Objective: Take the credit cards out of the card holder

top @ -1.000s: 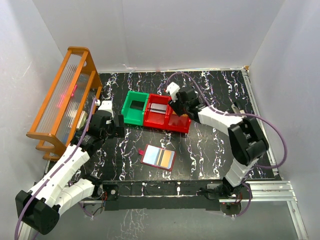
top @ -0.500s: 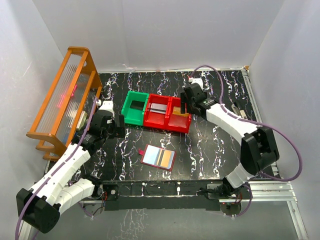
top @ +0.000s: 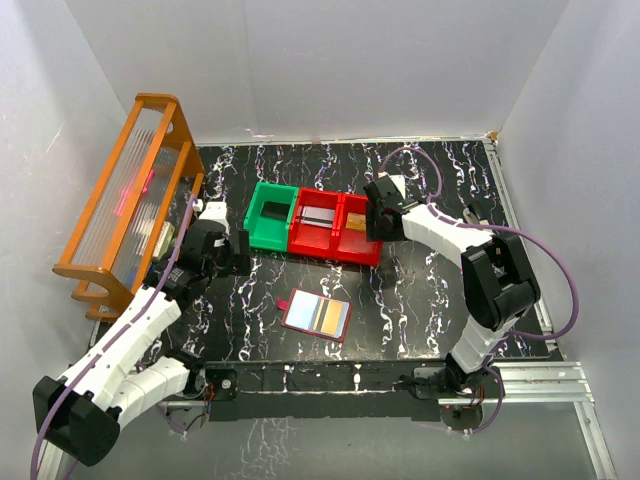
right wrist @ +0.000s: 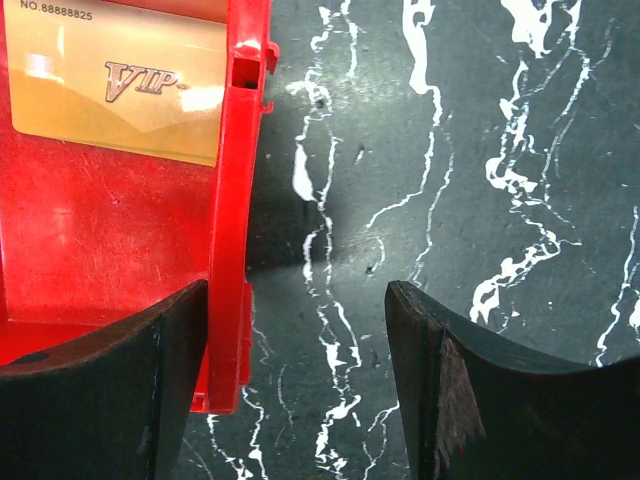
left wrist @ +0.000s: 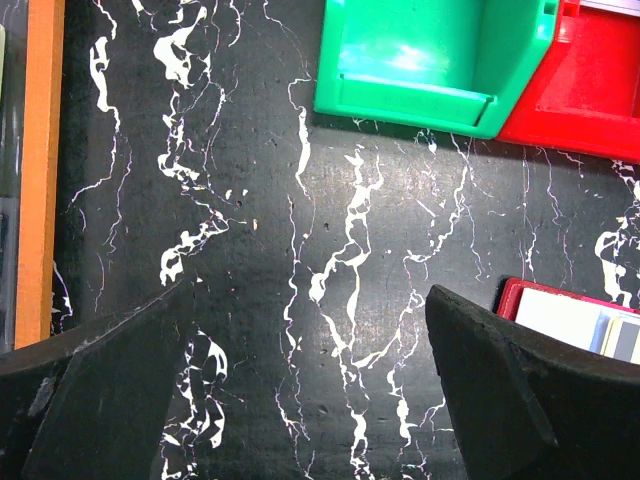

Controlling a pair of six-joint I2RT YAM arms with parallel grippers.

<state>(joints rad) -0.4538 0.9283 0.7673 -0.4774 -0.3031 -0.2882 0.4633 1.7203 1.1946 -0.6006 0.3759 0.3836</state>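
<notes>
Lying open on the black, white-veined marble-pattern tabletop (top: 420,290), the small dark-red bifold card holder (top: 316,315) sits near the front edge, between the two arm bases and well apart from both grippers; its inside faces up and shows pale, bluish and tan bands, and the overhead view is too coarse to tell what fills each sleeve. Behind it three open plastic bins stand touching in a row: a green bin (top: 270,217) on the left, a middle red bin (top: 315,238), and a right-hand red bin (top: 358,248). A gold plastic credit card (right wrist: 110,85) printed with "VIP" and a number lies flat on the floor of the right-hand red bin. A pale grey flat rectangle (top: 315,217) with a dark stripe rests in the middle red bin; whether it is a card cannot be told. The right gripper (right wrist: 300,400) hangs over that right-hand bin's outer wall with its fingers spread wide and nothing between them, one finger above the red floor, the other above the bare table. The left gripper (left wrist: 310,400) hovers over the table in front of the green bin, fingers likewise spread and empty, a corner of the card holder showing beside its right finger. A tall orange wooden rack (top: 125,200) with clear ribbed panels stands along the left edge.
</notes>
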